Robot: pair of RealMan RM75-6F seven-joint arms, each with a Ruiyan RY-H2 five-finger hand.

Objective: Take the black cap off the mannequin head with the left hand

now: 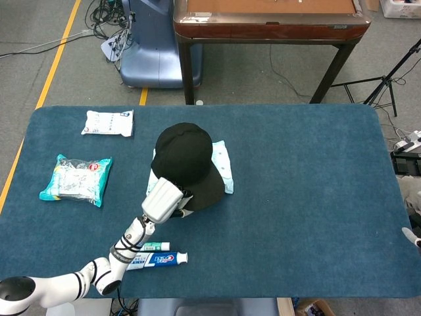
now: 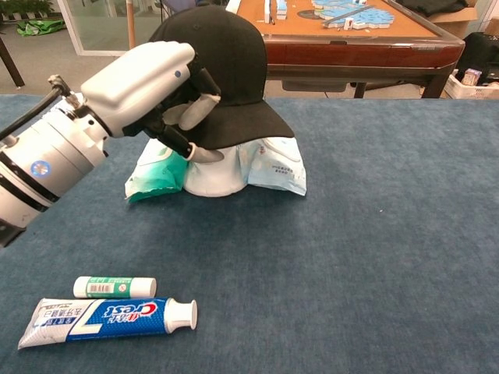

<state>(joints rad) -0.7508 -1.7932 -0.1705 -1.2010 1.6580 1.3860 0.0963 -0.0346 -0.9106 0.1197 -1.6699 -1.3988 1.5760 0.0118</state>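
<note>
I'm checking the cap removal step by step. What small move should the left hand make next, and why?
Probably lift a little, up and away. The left hand already grips the black cap at its edge, and the cap has yet to clear the white mannequin head.

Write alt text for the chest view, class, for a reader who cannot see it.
The robot's left hand reaches from the left and grips the side of a black cap still sitting on a white mannequin head. The head stands among plastic packets on a blue table, with a toothpaste tube in front.
</note>
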